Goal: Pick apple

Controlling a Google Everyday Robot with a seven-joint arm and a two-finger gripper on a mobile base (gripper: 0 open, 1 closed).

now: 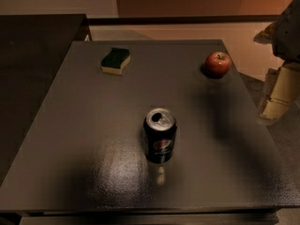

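The apple (218,63) is small, round and red with a short stem. It sits on the dark grey table (84,139) near the far right corner. My gripper (273,108) hangs at the right edge of the view, past the table's right side. It is to the right of the apple and nearer to me, well apart from it and holding nothing that I can see. Its shadow falls on the table below the apple.
A black Pepsi can (160,135) stands upright in the middle of the table. A green and yellow sponge (116,61) lies at the far left. A dark counter (33,46) adjoins the table on the left. The table's right edge runs just below the gripper.
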